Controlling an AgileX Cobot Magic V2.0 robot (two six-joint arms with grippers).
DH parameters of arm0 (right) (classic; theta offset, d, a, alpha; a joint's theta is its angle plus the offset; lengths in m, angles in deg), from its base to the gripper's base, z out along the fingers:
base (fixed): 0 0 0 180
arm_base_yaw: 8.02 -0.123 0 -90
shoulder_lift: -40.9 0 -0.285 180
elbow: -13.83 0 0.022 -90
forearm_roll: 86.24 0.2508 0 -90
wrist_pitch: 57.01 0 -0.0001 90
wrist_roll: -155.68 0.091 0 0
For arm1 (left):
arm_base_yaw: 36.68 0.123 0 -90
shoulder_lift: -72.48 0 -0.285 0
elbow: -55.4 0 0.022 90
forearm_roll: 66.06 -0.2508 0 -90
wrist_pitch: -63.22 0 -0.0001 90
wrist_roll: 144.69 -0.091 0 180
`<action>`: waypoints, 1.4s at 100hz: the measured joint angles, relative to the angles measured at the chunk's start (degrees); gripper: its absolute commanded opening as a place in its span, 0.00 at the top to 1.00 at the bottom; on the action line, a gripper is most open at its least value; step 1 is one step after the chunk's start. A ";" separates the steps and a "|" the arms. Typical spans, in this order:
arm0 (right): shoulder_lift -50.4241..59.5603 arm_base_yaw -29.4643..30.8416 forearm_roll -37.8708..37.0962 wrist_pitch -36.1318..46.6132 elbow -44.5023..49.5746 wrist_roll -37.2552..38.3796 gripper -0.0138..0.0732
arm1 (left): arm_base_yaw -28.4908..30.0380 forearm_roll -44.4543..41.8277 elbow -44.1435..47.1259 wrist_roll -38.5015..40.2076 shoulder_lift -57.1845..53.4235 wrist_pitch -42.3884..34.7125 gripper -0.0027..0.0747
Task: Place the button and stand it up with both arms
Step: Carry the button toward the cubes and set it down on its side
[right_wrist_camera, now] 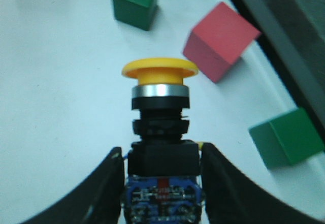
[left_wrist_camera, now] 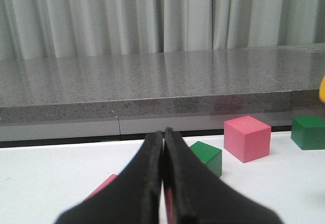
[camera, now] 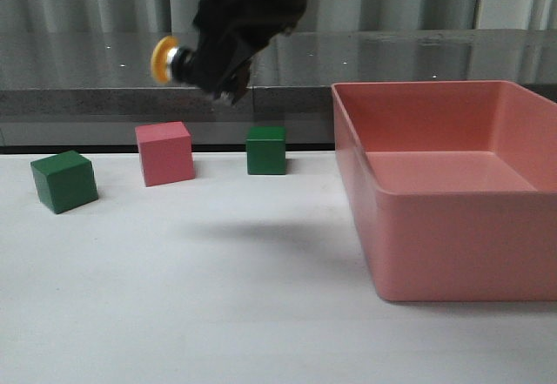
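The button (camera: 164, 60) hangs in the air above the table's back left, lying sideways with its yellow cap toward the left. My right gripper (camera: 222, 75) is shut on its blue-grey base; in the right wrist view the gripper (right_wrist_camera: 161, 152) clamps the base, and the button (right_wrist_camera: 160, 89) sticks out beyond the fingers. My left gripper (left_wrist_camera: 163, 132) is shut and empty, high over the white table, and is out of the front view. A yellow sliver of the cap (left_wrist_camera: 322, 89) shows at the edge of the left wrist view.
A green cube (camera: 63, 181), a pink cube (camera: 164, 152) and a second green cube (camera: 265, 150) stand in a row at the back left. A large pink tray (camera: 452, 245) fills the right side. A pink shape (left_wrist_camera: 101, 187) lies under the left fingers.
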 measured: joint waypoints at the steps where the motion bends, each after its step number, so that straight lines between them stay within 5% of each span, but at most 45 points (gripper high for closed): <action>1: -0.74 -0.35 0.22 0.03 -0.12 -0.44 0.85 | 0.00 0.00 0.00 0.00 0.00 0.00 0.99; 39: -14.41 -3.51 0.45 -0.21 -1.91 -8.36 0.80 | 0.00 0.00 0.00 0.00 0.00 0.00 0.99; 61: -15.54 -3.51 0.49 0.14 -2.15 -8.50 0.32 | 0.00 0.00 0.00 0.00 0.00 0.00 0.99; 70: -15.54 -3.51 0.59 0.37 -2.26 -8.50 0.22 | 0.00 0.00 0.00 0.00 0.00 0.00 0.99; 107: -8.38 -1.96 0.72 0.60 -2.37 -0.32 0.22 | 0.00 0.00 0.00 0.00 0.00 0.00 0.99; 140: 11.49 13.24 0.84 -0.55 2.03 10.44 0.22 | 0.00 0.00 0.00 0.00 0.00 0.00 0.99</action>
